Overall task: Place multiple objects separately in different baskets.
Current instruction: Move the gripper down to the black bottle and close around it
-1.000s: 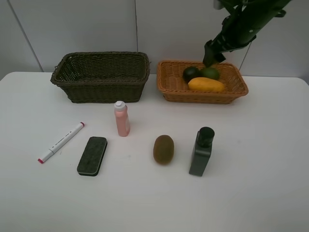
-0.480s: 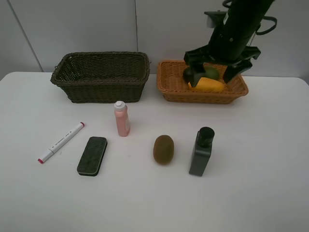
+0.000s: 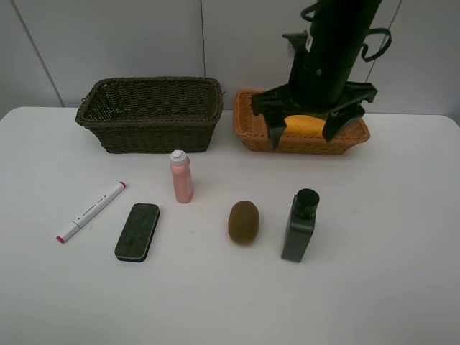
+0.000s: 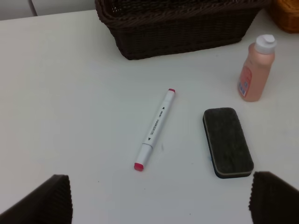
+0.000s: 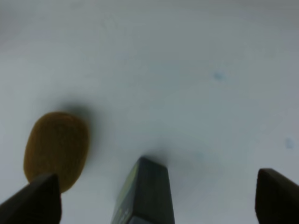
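Observation:
My right gripper (image 3: 303, 135) hangs open over the front edge of the orange-tan basket (image 3: 251, 127), hiding most of its contents; only the yellow mango (image 3: 305, 123) shows. In the right wrist view the gripper (image 5: 159, 196) looks down on the brown kiwi (image 5: 56, 147) and the dark green bottle (image 5: 145, 191). On the table lie the kiwi (image 3: 244, 221), green bottle (image 3: 300, 225), pink bottle (image 3: 181, 177), white marker (image 3: 91, 211) and black eraser (image 3: 137, 231). My left gripper (image 4: 159, 198) is open, facing the marker (image 4: 156, 126) and eraser (image 4: 227, 141). The dark basket (image 3: 151, 133) looks empty.
The white table runs to a grey wall behind both baskets. In the left wrist view the pink bottle (image 4: 256, 70) stands in front of the dark basket (image 4: 177, 32). The left arm is outside the exterior view.
The right arm has swung down from above the orange-tan basket's back to its front edge, turning its open fingers to point down at the table. The objects on the table have not moved.

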Available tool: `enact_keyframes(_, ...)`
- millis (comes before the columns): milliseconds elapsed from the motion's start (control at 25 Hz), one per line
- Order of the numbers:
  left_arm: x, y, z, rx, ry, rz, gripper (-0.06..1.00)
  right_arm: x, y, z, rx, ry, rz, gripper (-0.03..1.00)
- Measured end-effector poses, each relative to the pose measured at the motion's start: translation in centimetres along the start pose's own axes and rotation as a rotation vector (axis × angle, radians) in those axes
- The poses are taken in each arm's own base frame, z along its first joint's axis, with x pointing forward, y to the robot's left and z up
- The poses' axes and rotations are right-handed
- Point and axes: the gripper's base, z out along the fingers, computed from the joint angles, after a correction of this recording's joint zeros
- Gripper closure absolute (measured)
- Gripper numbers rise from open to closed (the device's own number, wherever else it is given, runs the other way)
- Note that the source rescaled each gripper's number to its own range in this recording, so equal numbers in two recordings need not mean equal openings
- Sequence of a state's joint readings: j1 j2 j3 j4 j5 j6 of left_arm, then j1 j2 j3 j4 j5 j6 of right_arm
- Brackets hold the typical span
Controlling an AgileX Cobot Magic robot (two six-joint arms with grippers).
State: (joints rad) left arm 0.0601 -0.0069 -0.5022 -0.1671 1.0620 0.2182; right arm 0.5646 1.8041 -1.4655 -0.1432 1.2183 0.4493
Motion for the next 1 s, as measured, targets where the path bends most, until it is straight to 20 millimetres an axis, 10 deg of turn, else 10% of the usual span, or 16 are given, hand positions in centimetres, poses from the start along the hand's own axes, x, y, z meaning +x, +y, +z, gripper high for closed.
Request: enact_keyframes(1000, 0.0, 0.0, 0.0, 0.0, 0.0, 0.0, -0.06, 5.3, 0.1, 6.9, -0.067, 0.121, 0.12, -0.03)
